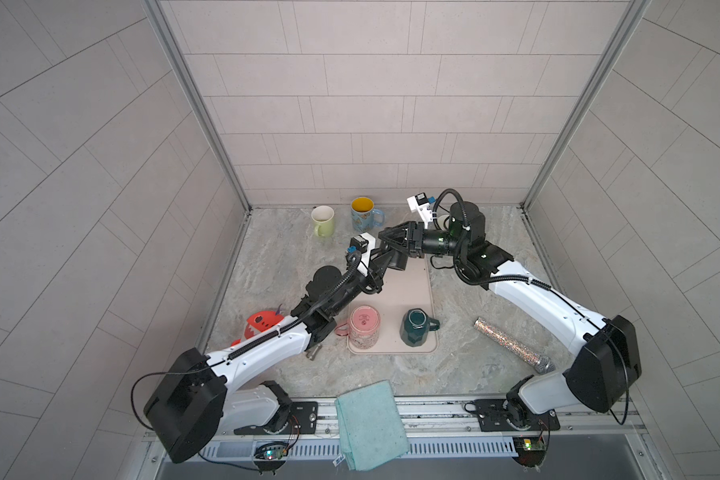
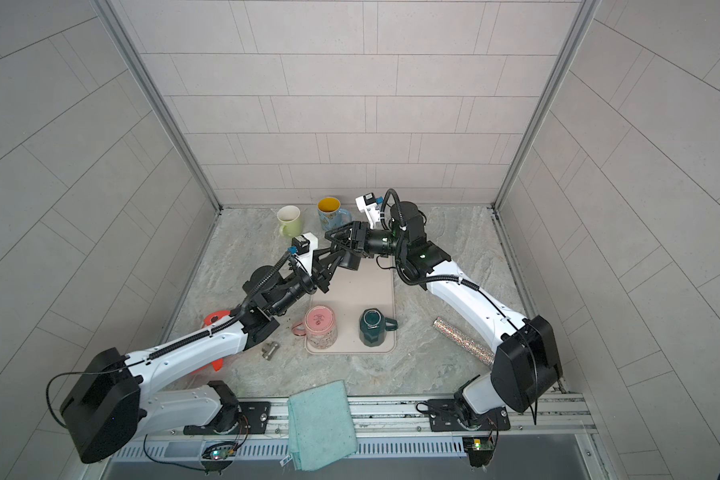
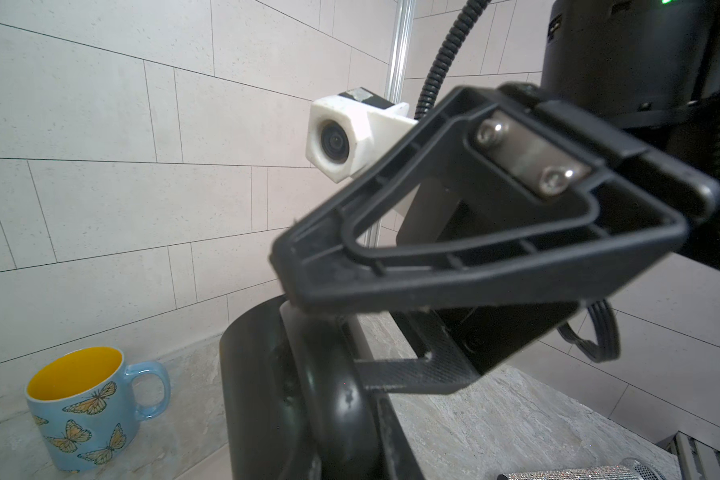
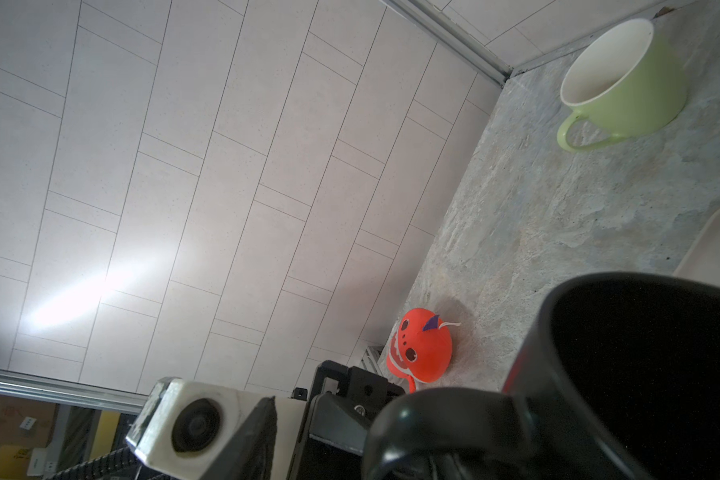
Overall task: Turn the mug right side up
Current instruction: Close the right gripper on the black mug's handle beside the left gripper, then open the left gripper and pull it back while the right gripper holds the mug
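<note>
On the left, the left gripper (image 1: 381, 266) is pinched almost closed on the black mug (image 1: 399, 262), seemingly at its handle. The mug hangs in the air over the far end of the beige mat (image 1: 408, 299), tipped sideways with its mouth toward the right arm. Further right, the right gripper (image 1: 385, 240) reaches the mug's rim; whether its fingers grip cannot be told. The mug looks like glazed ceramic: rigid, fairly heavy, slick and breakable. The handle or the rim wall likely offer the surest holds.
</note>
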`<state>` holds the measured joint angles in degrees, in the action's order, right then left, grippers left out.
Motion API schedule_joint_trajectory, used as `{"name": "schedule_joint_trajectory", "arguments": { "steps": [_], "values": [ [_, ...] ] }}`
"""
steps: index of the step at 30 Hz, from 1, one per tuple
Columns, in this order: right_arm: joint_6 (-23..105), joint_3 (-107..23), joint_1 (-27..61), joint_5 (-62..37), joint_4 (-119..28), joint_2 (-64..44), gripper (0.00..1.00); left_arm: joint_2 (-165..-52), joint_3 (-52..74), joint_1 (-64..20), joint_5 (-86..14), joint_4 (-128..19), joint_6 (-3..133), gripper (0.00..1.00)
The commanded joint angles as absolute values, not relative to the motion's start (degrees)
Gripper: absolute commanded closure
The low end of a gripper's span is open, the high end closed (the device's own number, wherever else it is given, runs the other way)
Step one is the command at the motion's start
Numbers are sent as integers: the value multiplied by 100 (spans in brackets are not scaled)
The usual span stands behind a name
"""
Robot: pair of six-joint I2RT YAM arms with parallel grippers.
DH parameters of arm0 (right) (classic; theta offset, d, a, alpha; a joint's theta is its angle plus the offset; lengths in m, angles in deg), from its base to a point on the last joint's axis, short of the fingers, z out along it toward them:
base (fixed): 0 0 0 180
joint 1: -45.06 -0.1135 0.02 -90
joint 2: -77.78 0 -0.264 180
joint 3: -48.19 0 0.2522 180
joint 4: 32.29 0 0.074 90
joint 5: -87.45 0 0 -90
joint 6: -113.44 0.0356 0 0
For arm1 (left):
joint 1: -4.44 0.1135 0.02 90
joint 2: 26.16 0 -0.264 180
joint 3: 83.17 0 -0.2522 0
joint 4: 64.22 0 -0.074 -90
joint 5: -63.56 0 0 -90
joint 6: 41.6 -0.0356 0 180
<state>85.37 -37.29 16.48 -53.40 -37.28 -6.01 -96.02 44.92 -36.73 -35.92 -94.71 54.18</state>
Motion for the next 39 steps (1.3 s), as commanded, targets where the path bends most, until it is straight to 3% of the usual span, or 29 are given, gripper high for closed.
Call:
{"name": "schedule_joint_trajectory", "arguments": {
  "steps": [1, 9, 12, 14, 23, 30, 39],
  "values": [
    [8611, -3711, 1616, -5345, -3605, -637, 57, -9409, 4429, -3731, -3659, -10325, 5254, 100],
    [8611, -3681, 1612, -5326, -3605, -756, 69, -9344, 4457, -3752, -3691, -10272, 5250, 100],
    [8582, -3667, 1609, -5319, -3634, -774, 84, -9334, 4466, -3766, -3689, -10232, 5231, 100],
    [8536, -3667, 1610, -5311, -3696, -783, 100, -9321, 4471, -3764, -3685, -10210, 5226, 100],
    [8004, -3667, 1609, -5098, -4065, -645, 100, -9199, 4374, -3764, -3450, -9716, 5262, 99],
    [7709, -3824, 1652, -5115, -4051, -692, 100, -8893, 4274, -3766, -3146, -8995, 5263, 62],
    [7045, -4196, 2057, -5167, -4125, -1045, 100, -8246, 4268, -3740, -2123, -7787, 5259, 46]
  ]
}}
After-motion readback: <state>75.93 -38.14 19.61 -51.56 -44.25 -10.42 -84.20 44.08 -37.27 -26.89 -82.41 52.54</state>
